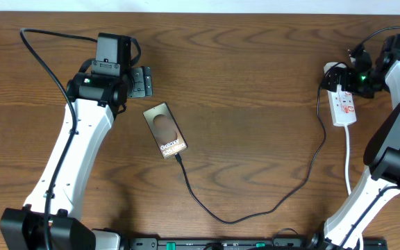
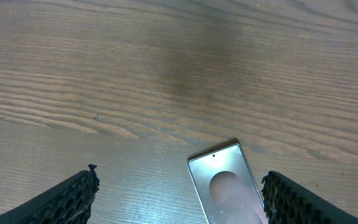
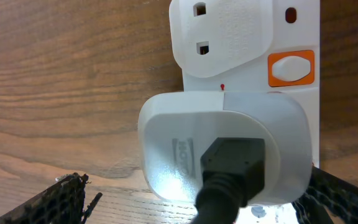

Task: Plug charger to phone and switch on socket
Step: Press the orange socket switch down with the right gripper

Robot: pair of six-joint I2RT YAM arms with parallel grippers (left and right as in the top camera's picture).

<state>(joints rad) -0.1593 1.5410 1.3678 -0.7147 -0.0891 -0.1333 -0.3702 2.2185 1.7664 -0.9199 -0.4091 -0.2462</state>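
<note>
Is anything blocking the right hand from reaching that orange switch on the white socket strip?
Nothing covers the orange switch. The open right hand faces the white plug adapter plugged into the socket; the switch lies bare just past it, to one side.

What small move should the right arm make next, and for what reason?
Probably shift the open right fingers to the orange switch on the socket and press it: the charger tip already appears to sit in the phone, and its white adapter is in the socket.
</note>
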